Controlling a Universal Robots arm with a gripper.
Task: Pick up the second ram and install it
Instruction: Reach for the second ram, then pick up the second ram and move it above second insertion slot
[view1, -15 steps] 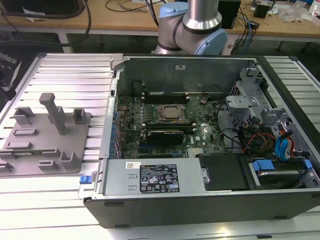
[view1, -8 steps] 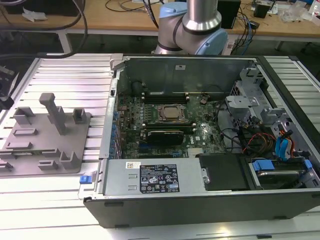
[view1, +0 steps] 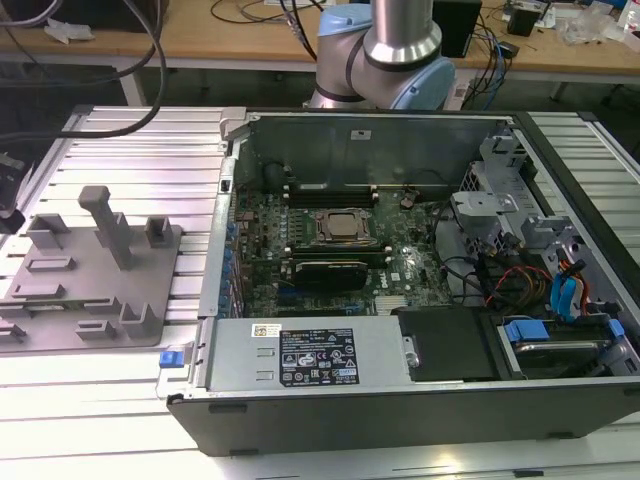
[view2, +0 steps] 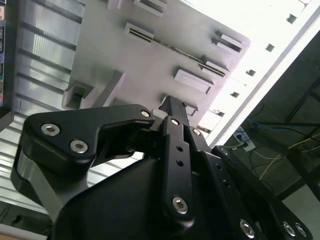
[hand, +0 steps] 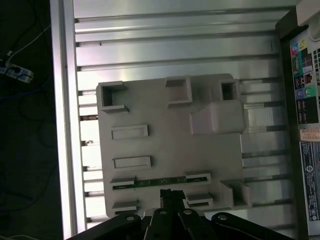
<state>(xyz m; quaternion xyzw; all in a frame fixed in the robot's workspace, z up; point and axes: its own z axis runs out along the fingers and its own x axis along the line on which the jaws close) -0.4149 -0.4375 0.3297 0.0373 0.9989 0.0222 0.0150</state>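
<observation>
Inspection found the second ram (hand: 150, 183) standing on edge in a slot of the grey holder plate (hand: 165, 130), held between two small raised brackets near one edge of that plate. In the second wrist view the same stick (view2: 175, 51) appeared as a thin dark-green strip running between brackets on the plate (view2: 150, 80). The gripper (hand: 171, 193) hung above the plate, its tip just beside the middle of the stick as seen in the first wrist view. Its jaws were drawn close together with nothing between them, and whether they touched the stick could not be told. In the second wrist view the gripper (view2: 172, 107) showed black linkage arms converging on a single narrow tip. In the exterior view the holder plate (view1: 60, 290) lay on the ribbed metal table (view1: 130, 140), at the exterior view's left of the open computer case (view1: 400, 410). The two were near each other but apart. Inside the case, the motherboard (view1: 400, 270) carried the square metal processor socket (view1: 345, 227) near its centre. A black oblong module (view1: 330, 270) lay just beside the socket. A labelled metal box (view1: 310, 355) sat along the case's near wall. The arm's (view1: 400, 50) silver-and-blue column rose behind the case.
</observation>
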